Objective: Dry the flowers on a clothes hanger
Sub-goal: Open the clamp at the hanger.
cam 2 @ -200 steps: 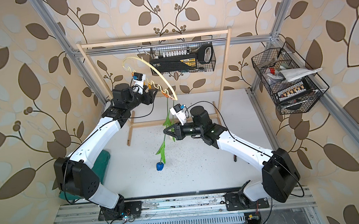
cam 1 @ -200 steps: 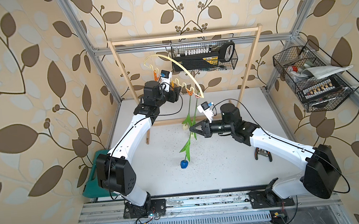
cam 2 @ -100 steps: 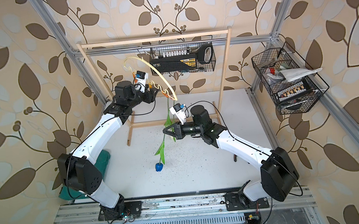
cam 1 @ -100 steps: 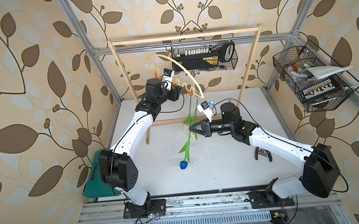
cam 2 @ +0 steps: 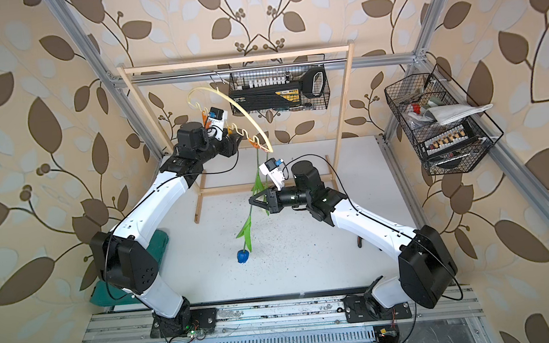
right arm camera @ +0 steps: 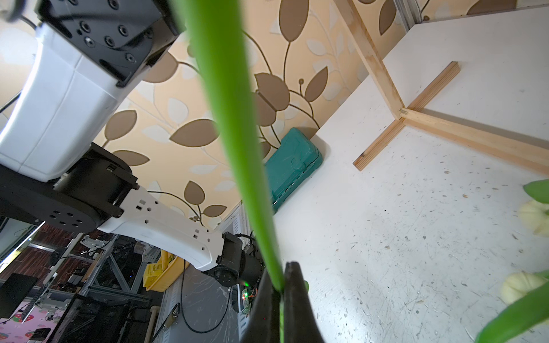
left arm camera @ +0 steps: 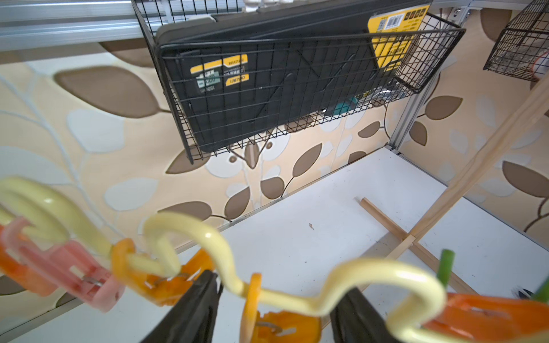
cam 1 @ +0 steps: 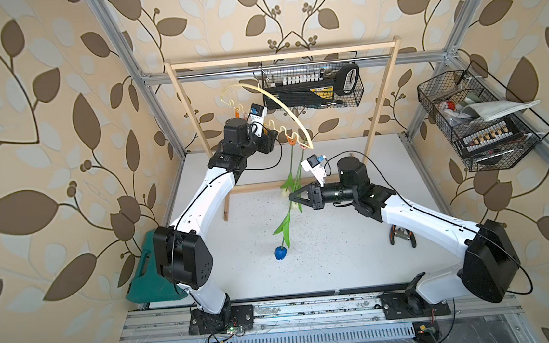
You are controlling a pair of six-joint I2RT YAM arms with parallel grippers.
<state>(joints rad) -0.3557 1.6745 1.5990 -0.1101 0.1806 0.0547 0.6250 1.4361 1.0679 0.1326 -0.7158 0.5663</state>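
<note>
The pale cream clothes hanger [cam 1: 268, 100] [cam 2: 244, 110] hangs on the wooden rack, with orange and pink clips along its wavy bar [left arm camera: 297, 300]. My left gripper [cam 1: 272, 139] [left arm camera: 282, 282] is open. Its black fingers [left arm camera: 193, 308] stand either side of an orange clip [left arm camera: 282, 326] without touching it. My right gripper [cam 1: 290, 198] [right arm camera: 280, 282] is shut on the green stem [right arm camera: 237, 148] of the blue flower. Its blue head [cam 1: 280, 252] [cam 2: 242, 256] hangs downward. A green stem end [left arm camera: 444, 267] pokes up past another orange clip [left arm camera: 481, 314]. Two cream heads [right arm camera: 534, 219] show beside the held stem.
The wooden rack frame [cam 1: 283, 55] stands at the back of the white table [cam 1: 342, 261]. A wire basket with a black case [cam 1: 313, 89] hangs behind the hanger. Another wire basket [cam 1: 475, 120] is on the right wall. A green case [cam 1: 147, 278] lies left and pliers [cam 1: 402, 235] right.
My left gripper has edged closer along the hanger's clips and its jaws have narrowed slightly. The right gripper and the blue flower have barely moved.
</note>
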